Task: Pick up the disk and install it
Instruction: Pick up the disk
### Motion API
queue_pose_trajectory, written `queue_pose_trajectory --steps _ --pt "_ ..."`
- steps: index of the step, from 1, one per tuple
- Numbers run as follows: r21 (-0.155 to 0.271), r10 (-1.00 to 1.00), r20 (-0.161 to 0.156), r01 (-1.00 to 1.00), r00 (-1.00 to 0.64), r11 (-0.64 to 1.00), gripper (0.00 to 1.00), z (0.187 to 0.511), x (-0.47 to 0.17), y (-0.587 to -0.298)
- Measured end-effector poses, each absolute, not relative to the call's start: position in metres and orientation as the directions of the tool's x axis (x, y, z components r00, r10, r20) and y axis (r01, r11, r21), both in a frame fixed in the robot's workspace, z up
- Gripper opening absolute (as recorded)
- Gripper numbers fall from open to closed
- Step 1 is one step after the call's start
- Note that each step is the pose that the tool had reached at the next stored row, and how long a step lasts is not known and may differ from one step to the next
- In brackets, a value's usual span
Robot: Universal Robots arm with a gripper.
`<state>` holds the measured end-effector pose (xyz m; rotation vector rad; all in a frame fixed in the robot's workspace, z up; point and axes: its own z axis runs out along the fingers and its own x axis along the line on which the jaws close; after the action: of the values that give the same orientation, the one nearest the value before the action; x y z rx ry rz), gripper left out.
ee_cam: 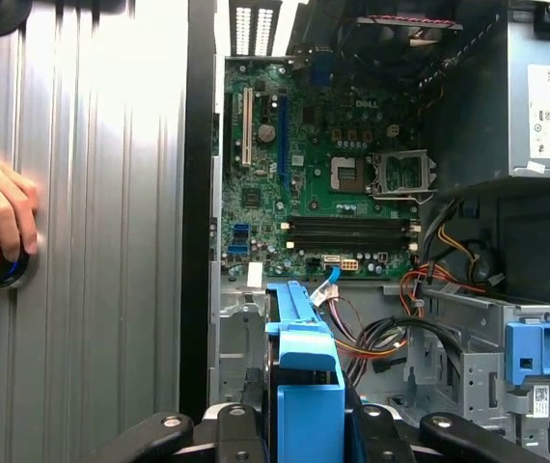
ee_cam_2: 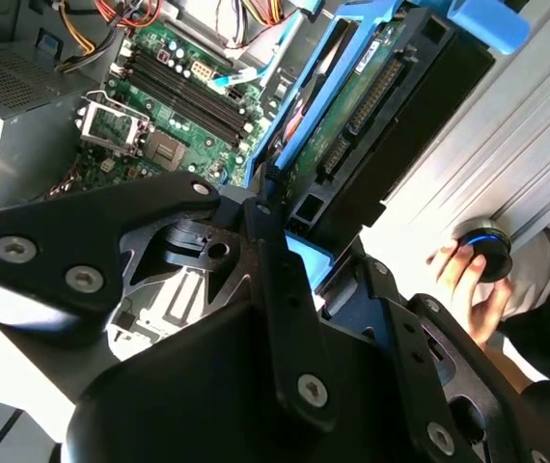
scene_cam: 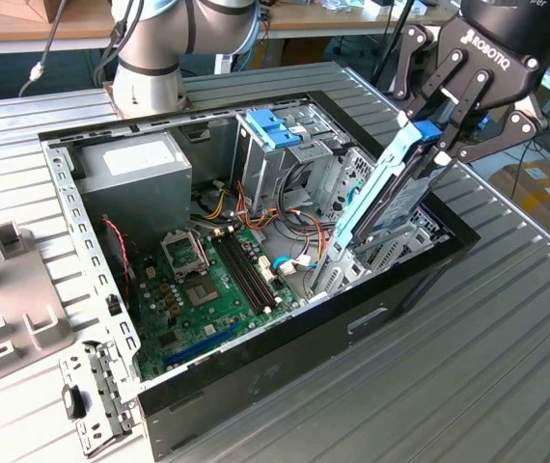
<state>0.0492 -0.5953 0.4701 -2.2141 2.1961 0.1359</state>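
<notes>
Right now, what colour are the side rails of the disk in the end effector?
Light blue, clearest in the exterior view on the disk.

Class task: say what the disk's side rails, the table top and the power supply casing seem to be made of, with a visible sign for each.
Side rails of the disk: probably moulded plastic, uniform light blue, matte.
Table top: seemingly aluminium, silver-grey with straight ribbed grooves, dull sheen.
Power supply casing: likely bare sheet steel, flat grey, folded edges.
</notes>
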Motion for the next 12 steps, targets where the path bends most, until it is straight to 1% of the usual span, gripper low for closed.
queue_pose_trajectory --steps 12 --pt "0.047 -0.997 -0.076 -0.999 0.006 -0.010 0.37 0.469 0.067 -0.597"
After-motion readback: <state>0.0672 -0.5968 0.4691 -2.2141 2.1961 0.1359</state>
